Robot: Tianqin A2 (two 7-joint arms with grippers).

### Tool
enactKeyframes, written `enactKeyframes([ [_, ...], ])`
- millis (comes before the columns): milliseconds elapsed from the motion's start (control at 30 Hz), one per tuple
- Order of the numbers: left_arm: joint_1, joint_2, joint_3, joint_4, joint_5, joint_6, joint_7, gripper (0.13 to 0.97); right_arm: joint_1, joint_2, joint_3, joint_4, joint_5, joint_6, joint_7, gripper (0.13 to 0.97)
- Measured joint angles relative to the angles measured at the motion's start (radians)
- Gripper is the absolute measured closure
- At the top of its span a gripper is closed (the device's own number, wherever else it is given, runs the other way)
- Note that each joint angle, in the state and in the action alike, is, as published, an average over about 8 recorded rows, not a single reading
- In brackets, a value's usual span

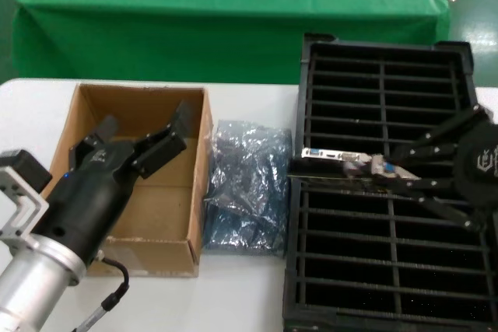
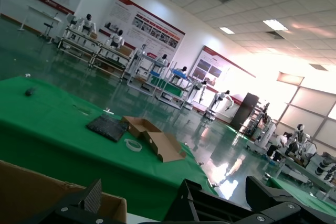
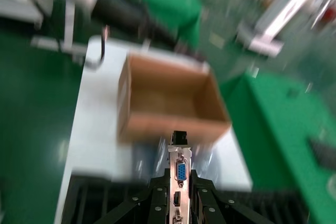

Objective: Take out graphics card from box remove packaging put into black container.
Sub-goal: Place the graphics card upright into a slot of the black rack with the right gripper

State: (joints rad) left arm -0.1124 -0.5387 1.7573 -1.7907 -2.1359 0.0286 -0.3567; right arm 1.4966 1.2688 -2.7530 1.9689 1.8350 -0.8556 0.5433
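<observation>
The graphics card [image 1: 342, 162] is a thin dark board with a silver bracket that carries a blue port and a white one. It hangs over the black container [image 1: 389, 192], near its left wall, with the long axis along the slot rows and the bracket end toward the packaging [image 1: 245, 188]. The right gripper [image 1: 389, 172] pinches the card. The left gripper [image 1: 144, 141] is spread wide above the box [image 1: 136, 176] and holds nothing.

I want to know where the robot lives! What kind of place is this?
Probably a big robot training hall or lab: other robots stand at rows of work benches, posters line the walls, and the floor is shiny green.
</observation>
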Motion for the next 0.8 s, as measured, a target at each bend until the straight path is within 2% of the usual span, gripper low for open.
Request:
enactKeyframes([
  [267,0.005,0.001,-0.011,0.001,-0.001,0.005,-0.002,0.132,0.085,-0.203,0.0,-0.125,-0.345,-0.379,0.378,0.9],
  [433,0.008,0.006,-0.027,0.008,-0.001,0.016,-0.002,0.132,0.111,-0.328,0.0,-0.199,-0.463,-0.59,0.57,0.9],
  [567,0.011,0.013,-0.04,0.016,0.001,0.026,-0.002,0.132,0.122,-0.407,0.0,-0.248,-0.507,-0.677,0.62,0.9],
  [800,0.019,0.025,-0.06,0.028,0.005,0.046,0.0,0.132,0.136,-0.502,0.0,-0.322,-0.568,-0.711,0.582,0.9],
])
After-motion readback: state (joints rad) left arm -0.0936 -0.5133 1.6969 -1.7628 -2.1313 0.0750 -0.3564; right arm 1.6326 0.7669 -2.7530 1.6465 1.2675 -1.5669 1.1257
